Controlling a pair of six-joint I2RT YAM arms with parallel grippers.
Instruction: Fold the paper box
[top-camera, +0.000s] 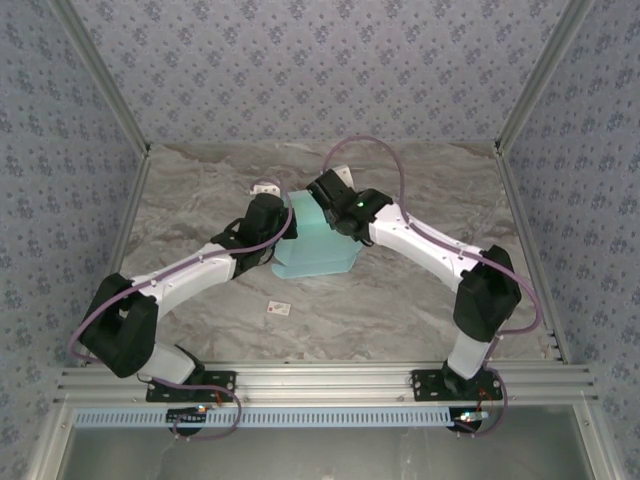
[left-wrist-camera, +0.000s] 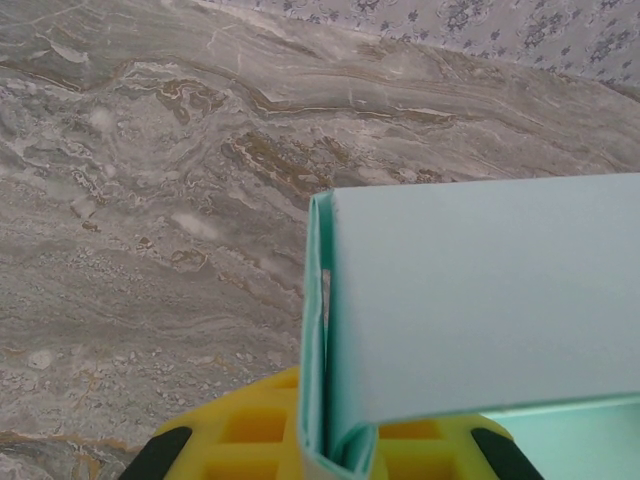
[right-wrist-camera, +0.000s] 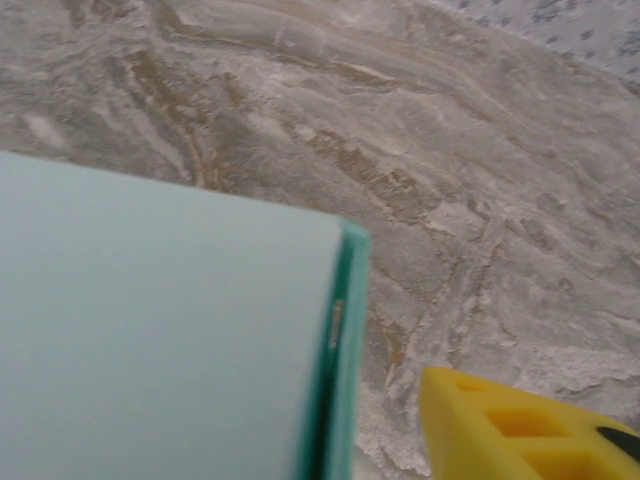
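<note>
The paper box, light mint card and partly folded, sits mid-table between both arms. My left gripper is at its left side. In the left wrist view the yellow fingers are shut on a doubled edge of the paper box, which stands up from between them. My right gripper is at the box's top right. In the right wrist view a broad panel of the paper box covers the left; one yellow finger stands apart from its edge, with marble showing in the gap. The other finger is hidden.
A tiny white tag lies on the marble table in front of the box. Patterned walls close in the back and both sides. An aluminium rail runs along the near edge.
</note>
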